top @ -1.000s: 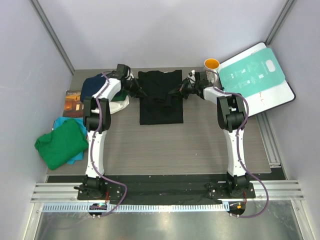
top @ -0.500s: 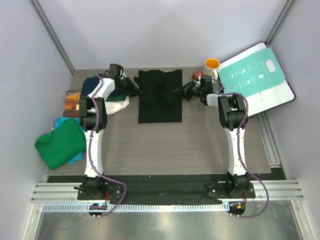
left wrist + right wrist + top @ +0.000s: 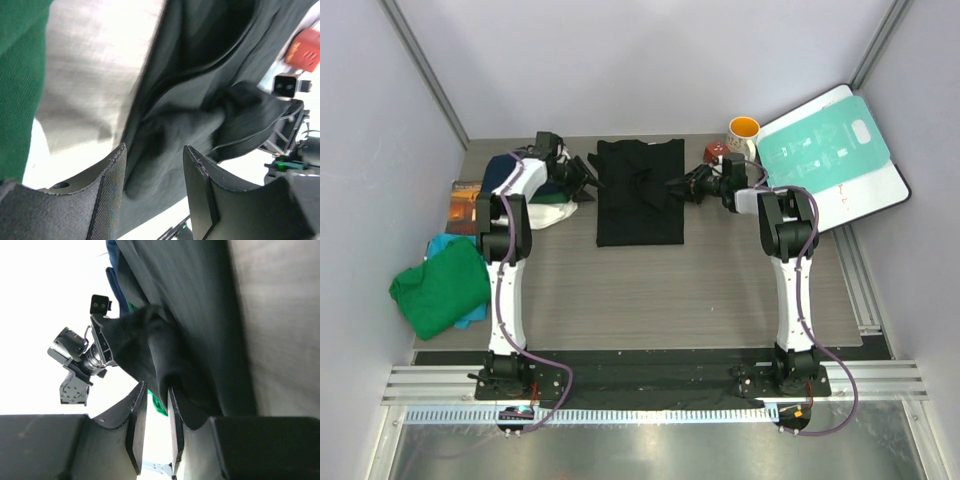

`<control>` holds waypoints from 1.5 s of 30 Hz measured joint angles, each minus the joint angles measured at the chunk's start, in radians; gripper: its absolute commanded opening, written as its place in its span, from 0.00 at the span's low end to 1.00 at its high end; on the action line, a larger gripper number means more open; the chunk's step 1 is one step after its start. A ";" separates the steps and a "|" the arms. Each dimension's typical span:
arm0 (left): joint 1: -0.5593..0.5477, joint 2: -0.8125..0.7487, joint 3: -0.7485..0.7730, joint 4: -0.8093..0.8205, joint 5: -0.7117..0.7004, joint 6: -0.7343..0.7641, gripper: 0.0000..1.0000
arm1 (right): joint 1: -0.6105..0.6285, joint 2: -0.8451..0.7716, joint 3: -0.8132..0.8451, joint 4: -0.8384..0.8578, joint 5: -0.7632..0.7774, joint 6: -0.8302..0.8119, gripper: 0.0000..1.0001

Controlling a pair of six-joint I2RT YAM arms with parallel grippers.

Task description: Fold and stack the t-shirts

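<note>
the right claw point(image 3: 156, 387) is nearly closed. its two fingers have let go of a bunched fold of the black t-shirt point(image 3: 638, 210), and its own wrist view shows that fold lifted while the rest of the shirt lies flat on the worktop point(image 3: 720, 280). the left claw point(image 3: 155, 150) stands partly open. in its wrist view the fingers are apart with dark cloth showing in the gap beyond them, and i cannot tell whether they touch it.

from above, the black shirt lies spread at the far middle of the worktop, with the left claw at its left edge, the right claw at its right edge and rumpled cloth between them. the overhead view shows the rest — a green t-shirt point(image 3: 440, 290) heaped at the near left over a teal t-shirt point(image 3: 437, 244), a navy t-shirt point(image 3: 498, 172) at the far left beside the left arm, and an orange mug point(image 3: 743, 128) at the far right next to a teal-and-white board point(image 3: 825, 150).
</note>
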 measured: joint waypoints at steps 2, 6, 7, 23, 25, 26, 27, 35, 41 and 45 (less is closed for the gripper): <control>0.001 -0.024 -0.048 0.002 -0.002 0.016 0.50 | 0.000 -0.027 -0.029 -0.034 -0.002 -0.024 0.28; 0.000 -0.117 -0.172 0.006 -0.002 0.042 0.51 | 0.010 -0.131 -0.061 -0.185 0.015 -0.155 0.28; -0.001 -0.148 -0.202 0.007 -0.003 0.049 0.51 | 0.015 -0.174 -0.069 -0.245 0.032 -0.206 0.28; -0.186 -0.275 -0.320 0.011 -0.032 0.146 0.40 | 0.153 -0.364 -0.157 -0.781 0.302 -0.715 0.20; -0.220 -0.259 -0.325 0.011 -0.047 0.154 0.38 | 0.154 -0.319 -0.157 -0.830 0.335 -0.735 0.20; -0.233 -0.254 -0.333 0.011 -0.056 0.157 0.38 | 0.155 -0.310 -0.153 -0.834 0.319 -0.739 0.20; -0.245 -0.249 -0.347 0.011 -0.068 0.158 0.35 | 0.156 -0.308 -0.146 -0.843 0.326 -0.748 0.20; -0.261 -0.255 -0.459 0.036 -0.122 0.171 0.11 | 0.187 -0.313 -0.125 -0.877 0.404 -0.809 0.14; -0.282 -0.338 -0.591 0.076 -0.162 0.171 0.03 | 0.218 -0.341 -0.147 -0.902 0.455 -0.843 0.09; -0.312 -0.387 -0.662 0.066 -0.174 0.173 0.03 | 0.243 -0.414 -0.248 -0.896 0.477 -0.850 0.06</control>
